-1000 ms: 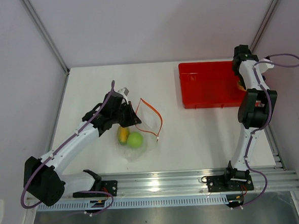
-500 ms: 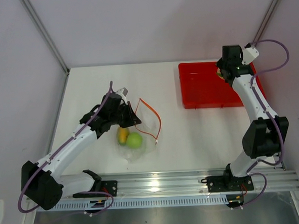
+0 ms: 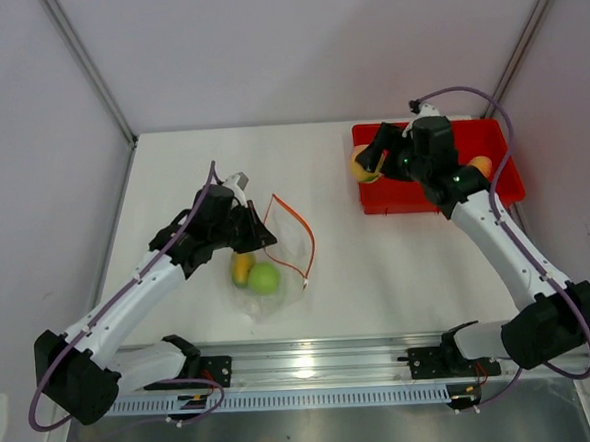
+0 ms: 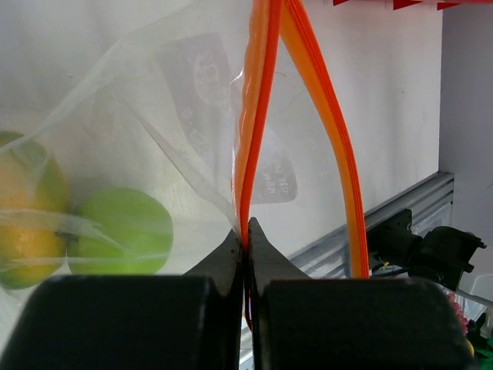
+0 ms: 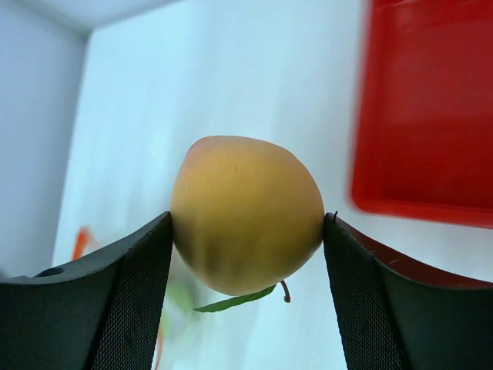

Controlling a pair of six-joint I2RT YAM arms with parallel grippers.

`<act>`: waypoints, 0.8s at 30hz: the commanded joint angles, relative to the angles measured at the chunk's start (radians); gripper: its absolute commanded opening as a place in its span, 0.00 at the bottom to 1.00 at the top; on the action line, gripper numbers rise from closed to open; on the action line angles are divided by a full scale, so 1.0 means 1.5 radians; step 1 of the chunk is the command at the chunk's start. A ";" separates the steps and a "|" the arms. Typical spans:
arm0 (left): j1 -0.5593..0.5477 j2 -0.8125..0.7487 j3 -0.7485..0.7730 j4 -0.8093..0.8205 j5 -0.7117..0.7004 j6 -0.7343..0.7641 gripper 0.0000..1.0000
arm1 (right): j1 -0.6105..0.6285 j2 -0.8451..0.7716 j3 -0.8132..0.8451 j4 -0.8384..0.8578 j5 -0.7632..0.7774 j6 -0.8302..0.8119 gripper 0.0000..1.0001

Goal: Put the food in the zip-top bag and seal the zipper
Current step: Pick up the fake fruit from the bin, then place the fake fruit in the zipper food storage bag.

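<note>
Peach (image 5: 246, 216) was clamped in right gripper (image 3: 369, 163) over red tray (image 3: 423, 188)'s edge, well apart from zip-top bag (image 3: 283, 272). Left gripper (image 4: 246, 243) pinched zipper (image 4: 258, 116). Risk: narrow floppy mouth could deflect peach onto table (image 3: 378, 266).

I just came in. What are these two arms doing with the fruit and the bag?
The left gripper is shut on the zipper, holding the mouth of the bag open. The apple and mango lie inside it. The right gripper holds a peach over the left edge of the tray. A second peach sits in the tray.
</note>
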 commanded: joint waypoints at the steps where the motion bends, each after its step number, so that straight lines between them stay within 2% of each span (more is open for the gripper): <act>1: -0.005 -0.032 0.008 0.007 0.017 0.013 0.01 | 0.071 -0.051 -0.022 0.028 -0.150 -0.049 0.00; 6: -0.006 -0.052 0.006 0.005 0.028 0.015 0.00 | 0.184 -0.079 -0.056 0.068 -0.270 -0.068 0.00; 12: -0.007 -0.069 0.007 -0.002 0.036 0.018 0.01 | 0.328 -0.087 -0.059 0.054 -0.266 -0.128 0.00; 24: -0.022 -0.095 0.000 0.000 0.051 0.004 0.01 | 0.392 -0.057 -0.082 0.065 -0.174 -0.148 0.00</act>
